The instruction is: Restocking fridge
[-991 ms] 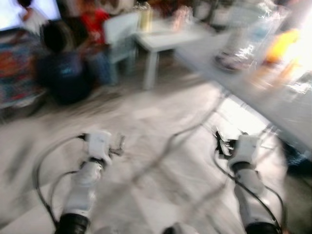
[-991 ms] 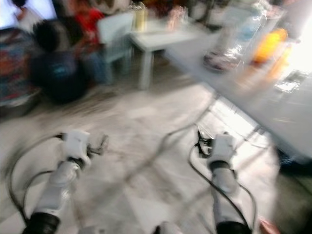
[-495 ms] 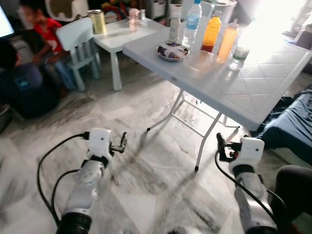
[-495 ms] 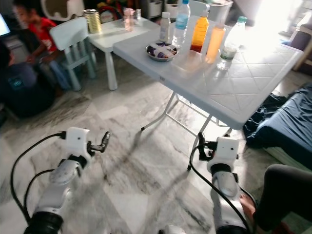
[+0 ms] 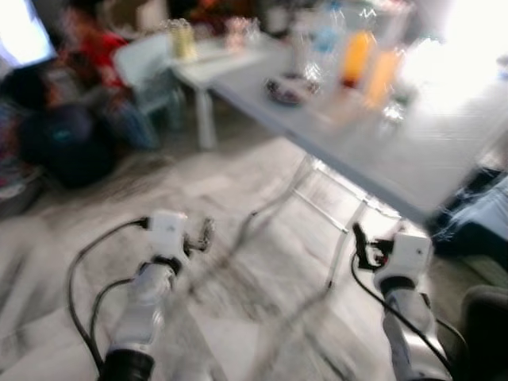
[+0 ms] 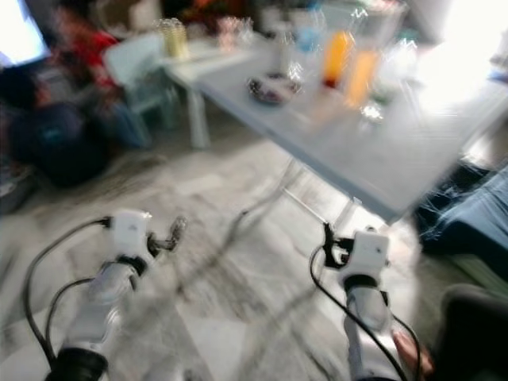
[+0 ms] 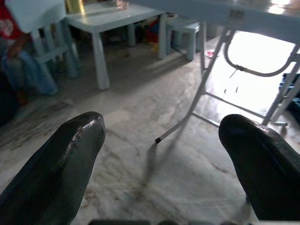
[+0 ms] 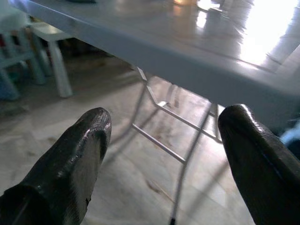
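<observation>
A white folding table (image 5: 413,167) stands ahead to the right, blurred. On it are several bottles, among them two orange ones (image 5: 357,57) and a clear one with a blue label (image 5: 321,40), plus a small bowl (image 5: 287,89). My left gripper (image 5: 205,234) is held low over the marble floor, open and empty; its fingers (image 7: 61,164) frame the table's leg. My right gripper (image 5: 359,242) is also open and empty, below the table's near edge, with its fingers (image 8: 70,159) pointing under the tabletop (image 8: 187,51).
A small white children's table (image 5: 218,63) and chair (image 5: 151,67) stand at the back left, with a tin can (image 5: 184,38) on the table. People (image 5: 67,119) sit on the floor at the left. A dark blue cloth (image 6: 468,222) lies at the right; a foot (image 6: 413,353) shows near it.
The whole picture has shifted and blurred, so the camera has moved. Both arms have moved slightly, grippers still open.
</observation>
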You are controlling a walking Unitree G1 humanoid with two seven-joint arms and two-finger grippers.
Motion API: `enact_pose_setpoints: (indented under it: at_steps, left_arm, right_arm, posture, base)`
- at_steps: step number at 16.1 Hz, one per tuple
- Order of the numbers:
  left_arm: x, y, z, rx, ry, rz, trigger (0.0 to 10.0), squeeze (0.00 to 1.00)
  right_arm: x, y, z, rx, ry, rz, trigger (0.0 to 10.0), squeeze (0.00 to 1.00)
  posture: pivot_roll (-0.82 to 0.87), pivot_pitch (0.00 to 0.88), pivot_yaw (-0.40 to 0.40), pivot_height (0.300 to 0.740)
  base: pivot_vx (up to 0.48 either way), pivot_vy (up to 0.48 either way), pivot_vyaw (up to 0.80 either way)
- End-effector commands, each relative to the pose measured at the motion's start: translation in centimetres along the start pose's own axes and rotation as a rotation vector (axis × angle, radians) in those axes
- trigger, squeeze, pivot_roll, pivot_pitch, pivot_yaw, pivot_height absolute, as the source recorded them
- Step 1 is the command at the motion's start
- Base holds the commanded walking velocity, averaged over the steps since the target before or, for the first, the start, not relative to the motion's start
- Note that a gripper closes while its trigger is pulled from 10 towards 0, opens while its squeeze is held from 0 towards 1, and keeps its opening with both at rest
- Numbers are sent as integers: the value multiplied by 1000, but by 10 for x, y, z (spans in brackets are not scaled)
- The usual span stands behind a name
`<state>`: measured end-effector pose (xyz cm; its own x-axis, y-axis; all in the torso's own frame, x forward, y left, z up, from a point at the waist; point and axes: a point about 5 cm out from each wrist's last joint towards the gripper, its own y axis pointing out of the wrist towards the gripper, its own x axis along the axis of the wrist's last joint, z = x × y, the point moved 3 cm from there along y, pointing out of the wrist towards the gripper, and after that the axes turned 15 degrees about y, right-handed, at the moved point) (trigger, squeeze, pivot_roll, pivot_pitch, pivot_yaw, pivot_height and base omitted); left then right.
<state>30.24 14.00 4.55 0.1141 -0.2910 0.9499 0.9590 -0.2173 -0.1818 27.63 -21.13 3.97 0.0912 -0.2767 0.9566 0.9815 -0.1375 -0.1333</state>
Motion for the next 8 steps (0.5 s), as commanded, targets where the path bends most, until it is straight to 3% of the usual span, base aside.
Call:
enact_pose_setpoints:
  at_steps: [1,3,8]
  left_arm:
    - [4,0,9,17,19,-12,10000,0]
    - [5,0,9,14,20,-12,10000,0]
    - [7,1,9,8,8,-28,10000,0]
  right_arm:
    - [9,7,15,38,18,-34,10000,0]
    - [9,6,14,36,15,-32,10000,0]
    - [7,7,14,38,12,-28,10000,0]
  posture:
    - [9,47,-11,740]
    - [11,53,-10,740]
    - [14,51,-11,740]
  base:
    - [454,0,0]
    - [418,133,0]
    - [337,340,0]
